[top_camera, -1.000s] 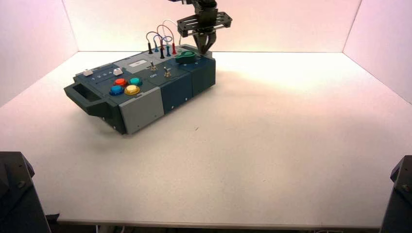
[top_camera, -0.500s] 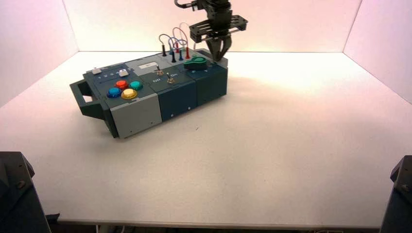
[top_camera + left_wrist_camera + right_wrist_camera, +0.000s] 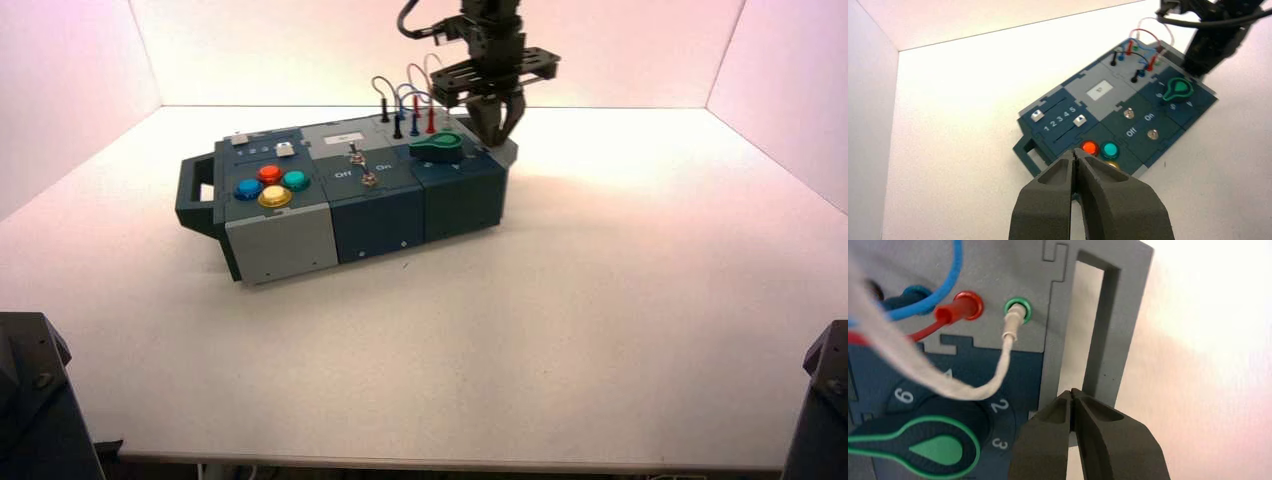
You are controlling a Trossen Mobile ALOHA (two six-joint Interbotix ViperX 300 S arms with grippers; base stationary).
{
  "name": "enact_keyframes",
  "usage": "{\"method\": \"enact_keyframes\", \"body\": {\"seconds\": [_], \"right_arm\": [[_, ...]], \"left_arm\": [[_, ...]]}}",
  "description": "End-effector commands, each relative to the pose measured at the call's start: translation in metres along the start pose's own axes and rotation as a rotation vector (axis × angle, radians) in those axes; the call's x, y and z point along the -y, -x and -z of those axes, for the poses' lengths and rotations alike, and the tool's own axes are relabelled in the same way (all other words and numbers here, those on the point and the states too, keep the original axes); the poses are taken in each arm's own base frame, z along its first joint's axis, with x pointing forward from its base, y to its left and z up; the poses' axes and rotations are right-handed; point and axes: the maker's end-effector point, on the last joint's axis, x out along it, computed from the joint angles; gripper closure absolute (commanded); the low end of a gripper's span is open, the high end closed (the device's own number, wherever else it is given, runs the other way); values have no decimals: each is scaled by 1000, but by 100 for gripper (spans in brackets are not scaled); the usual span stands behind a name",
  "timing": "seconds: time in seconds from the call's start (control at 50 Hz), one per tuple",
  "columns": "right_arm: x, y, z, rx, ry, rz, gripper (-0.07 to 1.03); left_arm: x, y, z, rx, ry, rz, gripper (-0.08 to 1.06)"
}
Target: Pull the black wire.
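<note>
Black wire (image 3: pixel 384 112): left of knob (image 3: pixel 437 149). Right gripper (image 3: pixel 1072 391) clenched, empty, right of knob by box's (image 3: pixel 377 225) end handle (image 3: pixel 1110 325); best nudge slowly, low, clear of leads. Left gripper (image 3: pixel 1074 151) idle, well left of knob.

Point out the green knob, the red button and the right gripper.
Green knob (image 3: pixel 437 148): high view, on its top.
Red button (image 3: pixel 1089 147): left wrist view, on its cap.
Right gripper (image 3: pixel 1072 392): right wrist view, between its fingertips.

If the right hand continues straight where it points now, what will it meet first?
Probably the grey end handle's frame, just ahead of the right hand; depth is unclear.
</note>
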Motion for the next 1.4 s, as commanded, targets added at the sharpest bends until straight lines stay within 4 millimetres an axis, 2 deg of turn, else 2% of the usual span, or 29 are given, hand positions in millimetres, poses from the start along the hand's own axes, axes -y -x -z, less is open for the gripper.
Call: {"method": "enact_keyframes", "body": {"seconds": [0.02, 0.48, 0.74, 0.8, 0.88, 1.02, 1.22, 1.32, 1.4], "right_arm": [[15, 18, 9, 16, -28, 8, 98], [16, 23, 66, -34, -40, 6, 98], [14, 16, 94, -52, -41, -1, 98], [13, 15, 95, -32, -37, -3, 98], [13, 17, 90, 4, -34, -5, 98], [16, 36, 70, 87, -40, -8, 98], [28, 82, 41, 213, -29, 30, 98], [31, 104, 36, 240, -37, 37, 98], [26, 121, 34, 272, -36, 26, 98]], "left_arm": [[-4, 3, -14, 28, 2, -14, 101], [-4, 2, -14, 24, 4, -12, 101], [-4, 1, -13, 18, 5, -13, 101], [-4, 1, -12, 18, 5, -13, 101], [-4, 0, -12, 22, 5, -13, 101], [-4, 0, -12, 21, 5, -13, 101], [-4, -2, -8, 10, 6, -12, 101], [-4, -3, -6, 5, 6, -11, 101], [-4, -3, -7, 7, 7, -13, 101]]}}
